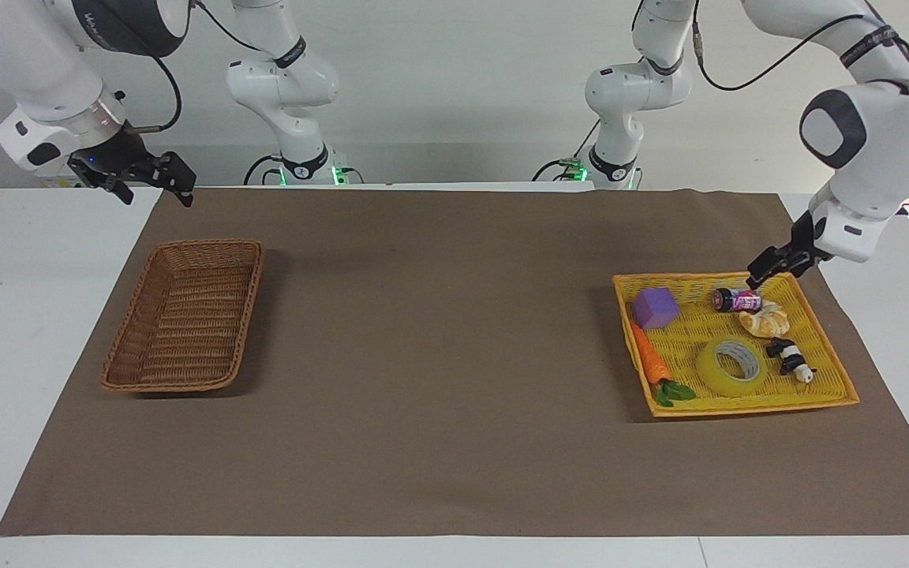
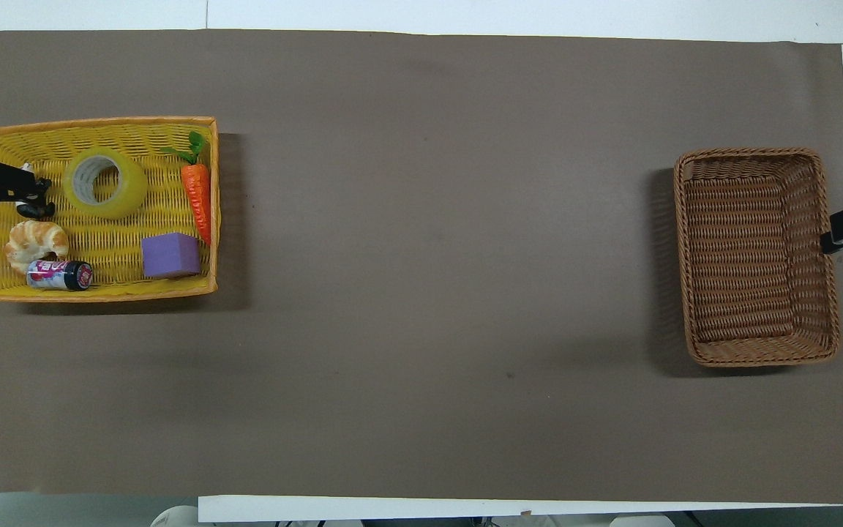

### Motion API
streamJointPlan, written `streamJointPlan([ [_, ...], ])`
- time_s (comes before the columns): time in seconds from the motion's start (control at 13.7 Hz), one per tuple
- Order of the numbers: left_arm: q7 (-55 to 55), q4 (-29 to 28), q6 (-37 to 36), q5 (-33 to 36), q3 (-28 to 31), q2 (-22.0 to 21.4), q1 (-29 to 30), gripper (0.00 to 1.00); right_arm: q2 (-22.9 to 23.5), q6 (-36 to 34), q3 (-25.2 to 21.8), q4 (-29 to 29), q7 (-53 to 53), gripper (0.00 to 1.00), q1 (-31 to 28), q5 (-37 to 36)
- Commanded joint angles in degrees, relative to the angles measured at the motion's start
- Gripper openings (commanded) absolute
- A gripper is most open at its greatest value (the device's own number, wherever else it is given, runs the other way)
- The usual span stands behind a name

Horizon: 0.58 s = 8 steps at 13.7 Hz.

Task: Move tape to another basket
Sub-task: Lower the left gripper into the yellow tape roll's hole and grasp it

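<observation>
Tape [image 1: 731,367] lies flat in the yellow tray [image 1: 833,390] at the left arm's end of the table, core hole up, so its axis is vertical; it sits in the tray's half farther from the robots, between carrot [image 1: 650,360] and panda [image 1: 791,359]; left gripper [image 1: 762,272] hangs over the tray's outer end, above the panda, jaws apart and empty; from there the tape lies toward the table's middle, past the panda; the left arm is much the nearer arm, so the pickup looks like its job; right gripper [image 1: 147,177] waits up near the basket [image 1: 182,319], jaws open, holding nothing; basket stands well apart at the right arm's end, with nothing in it; tape not yet touched; tape is a translucent yellow ring on a grey-white core, smooth and rounded; likely best gripped across its wall, one finger in the hole; tray is flat bright weave with a low rim; basket is brown wicker with raised sloping sides; purple block [image 1: 654,307] sits beside the carrot; brown mat [image 1: 439,355] matte.
</observation>
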Motion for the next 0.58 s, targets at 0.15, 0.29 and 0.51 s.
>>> streamJointPlan([
  [0.15,0.1,-1.0,9.7,-0.3,-0.2,7.4,1.8,0.82,-1.1,0.5,0.4,-1.3,-1.3,0.99,-0.3,-0.1],
  [0.29,0.0,-0.9,12.5,-0.3,-0.2,9.5,1.7,0.81,-1.1,0.5,0.4,-1.3,-1.3,0.99,-0.3,-0.1],
  [0.51,-0.1,-0.6,15.4,-0.4,-0.2,12.5,1.7,0.72,-1.1,0.5,0.4,-1.3,-1.3,0.99,-0.3,-0.1],
])
